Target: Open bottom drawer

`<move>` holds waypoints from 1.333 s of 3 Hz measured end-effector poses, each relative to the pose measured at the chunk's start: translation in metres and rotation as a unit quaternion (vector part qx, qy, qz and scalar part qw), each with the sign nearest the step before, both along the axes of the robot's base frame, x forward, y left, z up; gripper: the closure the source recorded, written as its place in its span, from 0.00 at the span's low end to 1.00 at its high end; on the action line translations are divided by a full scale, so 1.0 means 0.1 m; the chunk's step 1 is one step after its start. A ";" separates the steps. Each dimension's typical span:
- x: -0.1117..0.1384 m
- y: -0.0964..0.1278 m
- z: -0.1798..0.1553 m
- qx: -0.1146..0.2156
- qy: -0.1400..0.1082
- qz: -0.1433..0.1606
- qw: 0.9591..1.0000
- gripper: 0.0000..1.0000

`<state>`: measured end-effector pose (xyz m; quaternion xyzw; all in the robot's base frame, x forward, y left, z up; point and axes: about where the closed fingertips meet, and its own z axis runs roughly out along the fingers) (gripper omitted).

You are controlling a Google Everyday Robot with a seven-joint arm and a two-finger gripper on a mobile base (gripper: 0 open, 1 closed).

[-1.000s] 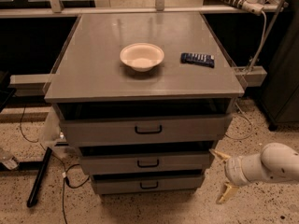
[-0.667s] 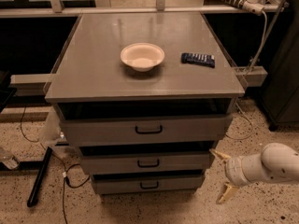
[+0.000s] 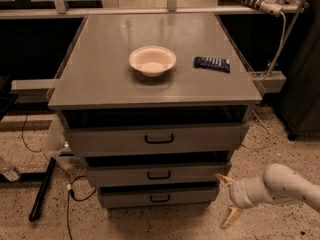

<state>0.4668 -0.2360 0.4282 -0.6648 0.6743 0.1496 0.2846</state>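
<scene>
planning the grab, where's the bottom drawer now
In the camera view the bottom drawer sits lowest in the cabinet, under the middle drawer; the open gripper hovers just right of it.

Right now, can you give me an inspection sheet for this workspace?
Surface: grey cabinet top, flat.
Job's things: bottom drawer, lowest of three, looks shut; its black handle untouched.
Clutter: white bowl and dark packet on the top.
Grippers: gripper open, low at the cabinet's right front corner, beside the bottom drawer, apart from the handle.
Cables: black cable on floor at left; white cable at upper right.
Surroundings: speckled floor; black bar lying at left.
</scene>
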 end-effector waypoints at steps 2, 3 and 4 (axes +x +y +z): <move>-0.14 0.25 -1.28 0.006 0.055 -0.026 0.998 0.00; -0.05 0.35 -1.60 -0.007 0.046 -0.058 0.997 0.00; 0.17 0.43 -1.66 0.005 0.022 -0.089 0.996 0.00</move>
